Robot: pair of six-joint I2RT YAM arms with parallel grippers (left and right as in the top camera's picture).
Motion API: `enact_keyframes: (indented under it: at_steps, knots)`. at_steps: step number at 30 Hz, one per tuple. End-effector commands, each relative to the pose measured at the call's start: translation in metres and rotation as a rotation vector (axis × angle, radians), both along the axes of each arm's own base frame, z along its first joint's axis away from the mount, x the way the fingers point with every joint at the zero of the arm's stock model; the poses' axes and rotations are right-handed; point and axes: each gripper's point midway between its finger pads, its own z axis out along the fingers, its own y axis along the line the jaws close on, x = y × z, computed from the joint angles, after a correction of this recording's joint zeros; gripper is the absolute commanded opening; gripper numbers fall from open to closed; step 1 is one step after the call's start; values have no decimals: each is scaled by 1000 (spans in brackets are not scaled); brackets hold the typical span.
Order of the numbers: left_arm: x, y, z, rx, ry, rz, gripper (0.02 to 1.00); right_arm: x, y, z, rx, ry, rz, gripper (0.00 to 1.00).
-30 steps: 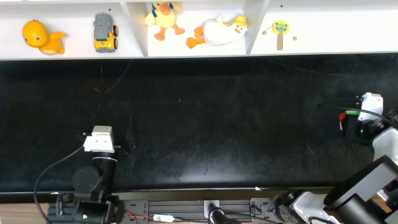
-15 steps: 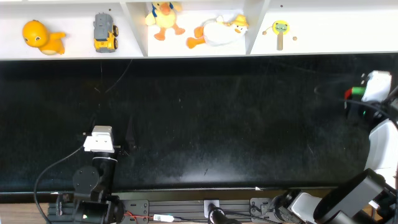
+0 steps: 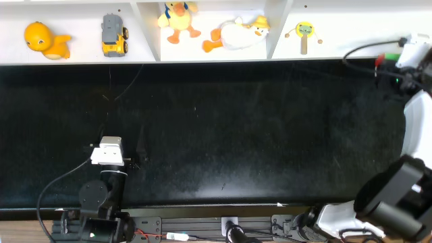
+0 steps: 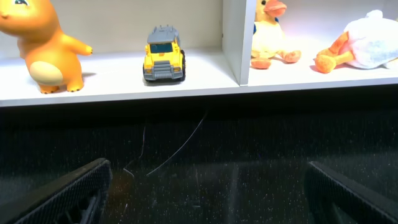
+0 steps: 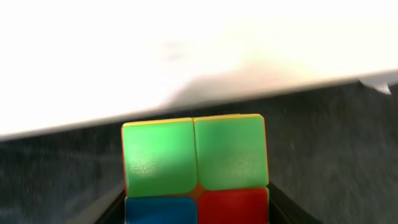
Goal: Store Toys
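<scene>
Item: white shelf (image 3: pixel 202 57), three compartments, standing at the far edge of the black table (image 3: pixel 236 135), ahead of both grippers. The first compartment, straight ahead of the left gripper (image 4: pixel 208 202), is occupied by an orange figure (image 4: pixel 43 46) standing upright and, beside it, a yellow toy truck (image 4: pixel 164 55) turned nose-on toward that gripper. The middle compartment, ahead and off to the side nearer the other arm, is occupied by a yellow plush duck (image 4: pixel 268 37) seated upright and a white plush duck (image 4: pixel 360 46) laid on its side with its orange feet toward the yellow one. In the third compartment, the one closest to the right gripper (image 5: pixel 198 214), a small green drum rattle (image 3: pixel 304 34) is laid flat. The left arm is folded close to its base, its gripper held low over the table, well back from the shelf, with the jaws spread wide and nothing between them. The right arm is stretched along the table's right side, its gripper brought up to the shelf's front edge. A puzzle cube (image 5: pixel 196 165) is clamped between the right gripper's fingers, just short of the white shelf; two green squares are seen on its upper row, a blue and a red one below.
</scene>
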Motion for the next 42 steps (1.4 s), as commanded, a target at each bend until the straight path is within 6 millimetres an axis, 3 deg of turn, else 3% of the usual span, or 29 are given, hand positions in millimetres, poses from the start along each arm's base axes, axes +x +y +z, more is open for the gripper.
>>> enact_keyframes:
  at_steps: [1,8,17,21,22,24,28,32,36,42]
  knots:
    - [-1,-2,1,17,-8,-12,998,31,-2,15,10,-46,-7,544]
    - [-1,-2,1,17,-8,-12,998,65,1,15,29,-55,4,546]
    - [-1,-2,1,17,-8,-12,998,87,3,6,46,-58,17,570]
    - [-1,-2,1,17,-8,-12,998,87,8,2,51,-45,24,947]
    - [-1,-2,1,17,-8,-12,998,87,8,2,51,-45,25,996]
    - [-1,-2,1,17,-8,-12,998,86,8,3,51,-44,24,998]
    - [-1,-2,1,17,-8,-12,998,75,10,1,54,-3,12,993]
    - [-1,-2,1,17,-8,-12,998,51,8,-10,10,59,-37,996]
    - [-1,-2,1,17,-8,-12,998,7,16,-30,-54,143,-84,998]
    - [-1,-2,1,17,-8,-12,998,-53,53,-59,-19,151,-95,996]
